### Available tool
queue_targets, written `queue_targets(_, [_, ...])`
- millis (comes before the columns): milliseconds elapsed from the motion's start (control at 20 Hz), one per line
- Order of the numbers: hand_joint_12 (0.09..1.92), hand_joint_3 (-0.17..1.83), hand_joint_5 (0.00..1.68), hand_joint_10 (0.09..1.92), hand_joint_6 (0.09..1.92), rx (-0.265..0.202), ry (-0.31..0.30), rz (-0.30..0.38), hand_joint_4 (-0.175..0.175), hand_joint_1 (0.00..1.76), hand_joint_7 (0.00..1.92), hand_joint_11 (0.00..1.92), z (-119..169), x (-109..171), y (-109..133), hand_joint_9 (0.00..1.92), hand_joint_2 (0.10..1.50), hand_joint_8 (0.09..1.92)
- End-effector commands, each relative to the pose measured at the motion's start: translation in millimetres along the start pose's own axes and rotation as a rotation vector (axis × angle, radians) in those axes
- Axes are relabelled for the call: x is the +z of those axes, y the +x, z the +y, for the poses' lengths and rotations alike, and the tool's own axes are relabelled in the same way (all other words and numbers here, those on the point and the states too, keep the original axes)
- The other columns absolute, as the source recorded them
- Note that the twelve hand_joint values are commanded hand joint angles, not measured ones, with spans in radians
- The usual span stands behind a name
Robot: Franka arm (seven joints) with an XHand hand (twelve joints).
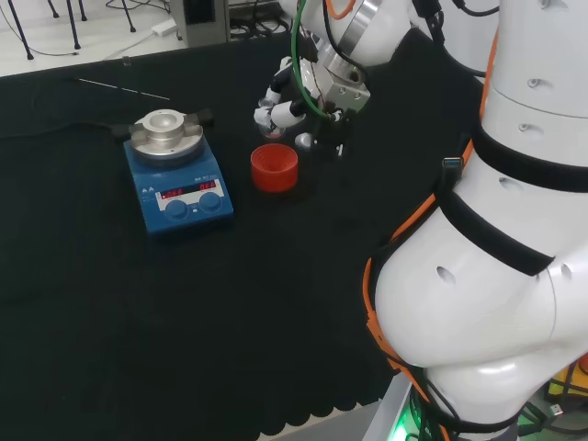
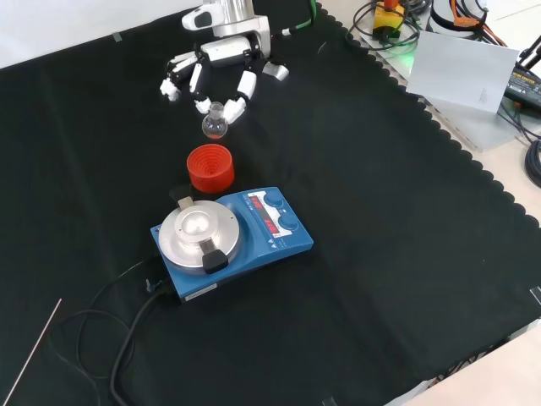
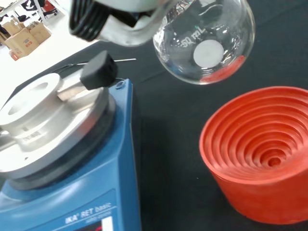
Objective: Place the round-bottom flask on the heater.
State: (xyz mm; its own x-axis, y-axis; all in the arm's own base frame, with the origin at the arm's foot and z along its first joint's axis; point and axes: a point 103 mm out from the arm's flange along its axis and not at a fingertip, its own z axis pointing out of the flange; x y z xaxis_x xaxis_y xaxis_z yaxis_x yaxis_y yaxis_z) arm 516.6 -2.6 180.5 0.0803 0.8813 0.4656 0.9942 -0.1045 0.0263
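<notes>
My hand [image 2: 221, 61] pinches the flask [image 2: 215, 124] by its neck, lifted above the red stand [image 2: 210, 167]. Carry step: next, over the stand to the heater [image 2: 230, 238] just beyond, then lower into its top.

The clear round-bottom flask [image 3: 204, 41] hangs clear of the red ribbed stand [image 3: 262, 154], just above its rim. The blue heater [image 3: 67, 163] with its metal top block stands just beside the stand on the black-clothed counter [image 3: 163, 144].
</notes>
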Motion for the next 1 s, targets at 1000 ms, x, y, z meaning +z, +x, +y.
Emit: queue_targets(1000, [1.34, 0.77, 1.12, 0.55, 0.99, -0.157, 0.033, -0.005, 0.174, 1.09, 0.23, 0.04, 44.6, -7.8, 99.9, 0.44, 0.67, 0.5])
